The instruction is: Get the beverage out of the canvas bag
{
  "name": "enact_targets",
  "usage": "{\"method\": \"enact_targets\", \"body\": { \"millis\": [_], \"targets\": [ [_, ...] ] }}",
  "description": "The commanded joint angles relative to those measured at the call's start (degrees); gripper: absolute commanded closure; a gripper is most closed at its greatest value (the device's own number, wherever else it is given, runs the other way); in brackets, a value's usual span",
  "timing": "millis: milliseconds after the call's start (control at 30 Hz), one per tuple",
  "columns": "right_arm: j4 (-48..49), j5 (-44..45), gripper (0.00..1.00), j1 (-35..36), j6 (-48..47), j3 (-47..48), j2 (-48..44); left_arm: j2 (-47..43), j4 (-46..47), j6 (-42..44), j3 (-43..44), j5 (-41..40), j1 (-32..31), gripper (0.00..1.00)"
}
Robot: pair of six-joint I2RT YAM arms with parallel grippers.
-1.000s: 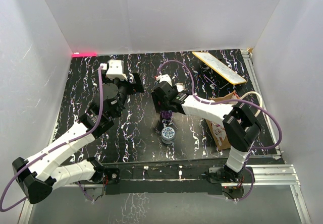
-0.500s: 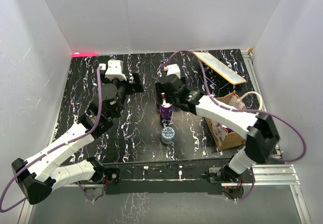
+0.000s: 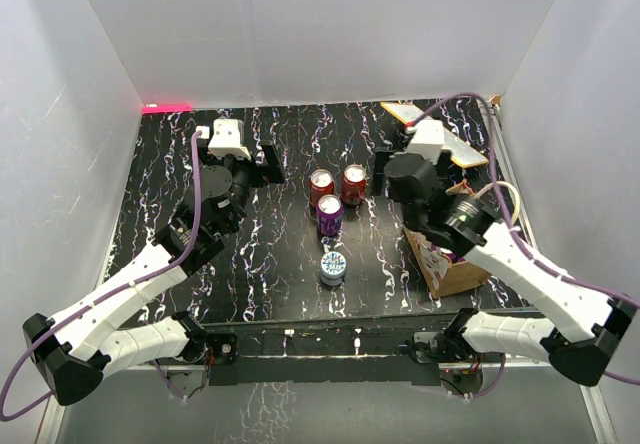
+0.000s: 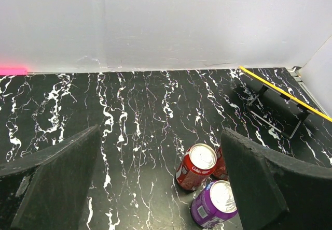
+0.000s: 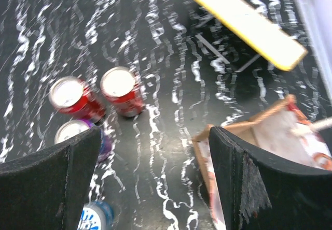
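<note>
The beverage, a purple can [image 3: 330, 216], stands upright on the black marbled table with nothing holding it; it also shows in the left wrist view [image 4: 213, 205] and the right wrist view [image 5: 72, 132]. The canvas bag [image 3: 447, 264] sits at the right edge, tan with a whitish red-printed side [image 5: 270, 131] and a cream handle. My right gripper [image 3: 388, 178] hovers between the cans and the bag, open and empty [image 5: 155, 183]. My left gripper [image 3: 266, 164] is left of the cans, open and empty [image 4: 161, 183].
Two red cans [image 3: 321, 185] [image 3: 354, 181] stand just behind the purple one. A blue-and-white can [image 3: 333, 267] stands nearer the front. A yellow-edged board [image 3: 435, 132] on a black stand leans at the back right. White walls enclose the table.
My right gripper opened and let go of the purple can, then drew back to the right toward the bag. The can stays upright on the table. The left arm has not moved.
</note>
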Motion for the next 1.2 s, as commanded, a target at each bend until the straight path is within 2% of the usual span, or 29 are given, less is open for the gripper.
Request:
{"method": "enact_targets", "body": {
  "millis": [0, 200, 367, 667, 833, 967, 1167],
  "targets": [
    [-5.82, 10.49, 0.13, -4.95, 4.84, -0.59, -5.4, -0.8, -0.05, -0.78, 1.2, 0.17, -0.14, 0.03],
    [-9.64, -3.15, 0.16, -22.03, 8.97, -4.78, -11.09, -0.67, -0.24, -1.29, 1.23, 0.59, -0.21, 0.03],
    [-17.14, -4.56, 0.2, -28.31, 16.46, -6.74, -11.5, -0.58, -0.31, -1.58, 1.12, 0.85, -0.21, 0.03],
    [-20.74, -9.58, 0.24, -31.14, 29.24, -13.86, -12.62, -0.6, -0.34, -1.44, 1.23, 0.44, -0.23, 0.03],
    [-22.99, -9.39, 0.26, -31.27, 35.4, -17.24, -12.16, -0.67, -0.34, -1.43, 1.25, 0.5, -0.22, 0.03],
    [-22.27, -9.58, 0.26, -31.26, 35.81, -18.93, -11.66, -0.66, -0.39, -1.42, 1.25, 0.45, -0.23, 0.03],
    [-16.56, -12.85, 0.26, -31.24, 29.55, -20.77, -11.21, -0.18, -0.52, -1.53, 1.25, 0.44, -0.18, 0.03]
  ]
}}
